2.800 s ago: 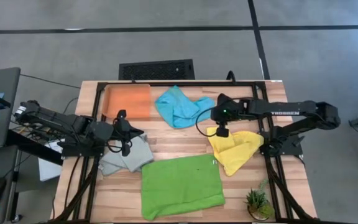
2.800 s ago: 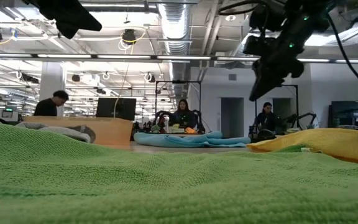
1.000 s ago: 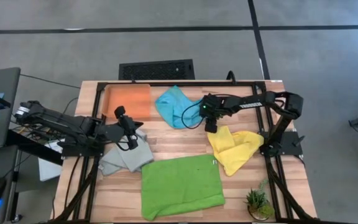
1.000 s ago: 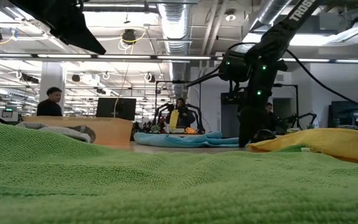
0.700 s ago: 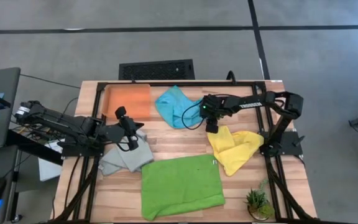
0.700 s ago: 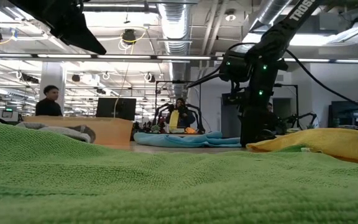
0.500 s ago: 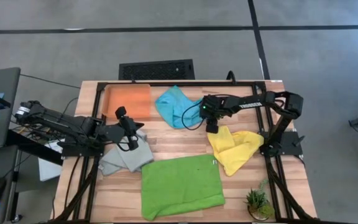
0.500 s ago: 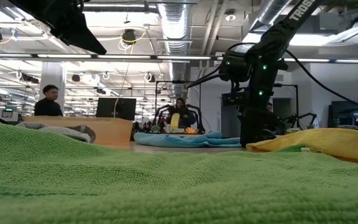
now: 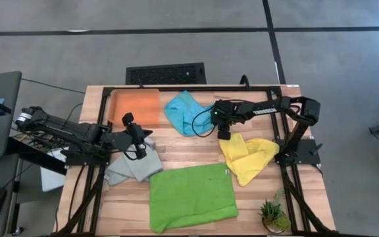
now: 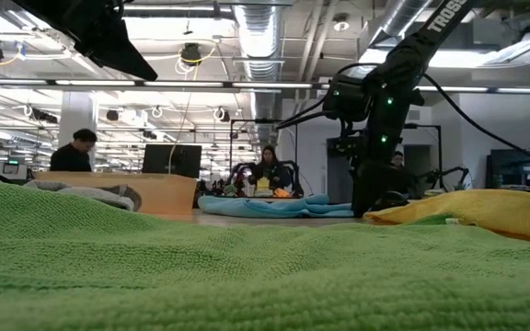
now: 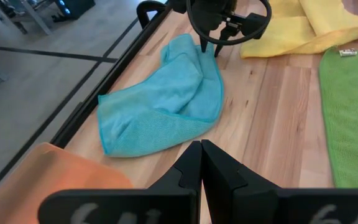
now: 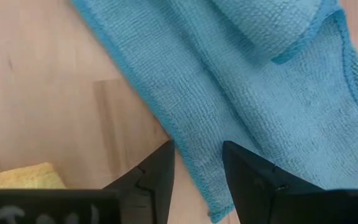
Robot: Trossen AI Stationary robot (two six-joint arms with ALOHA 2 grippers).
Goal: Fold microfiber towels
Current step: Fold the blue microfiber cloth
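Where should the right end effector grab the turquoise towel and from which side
Probably the turquoise towel's corner nearest the yellow towel, taken from straight above. That edge lies flat on bare wood, and the right end effector already stands open astride it.

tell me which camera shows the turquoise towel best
The left wrist view: the whole turquoise towel lies crumpled on the wood, with the right gripper at its edge. The high view shows it small, the right wrist view only a close patch, the low view a thin strip.
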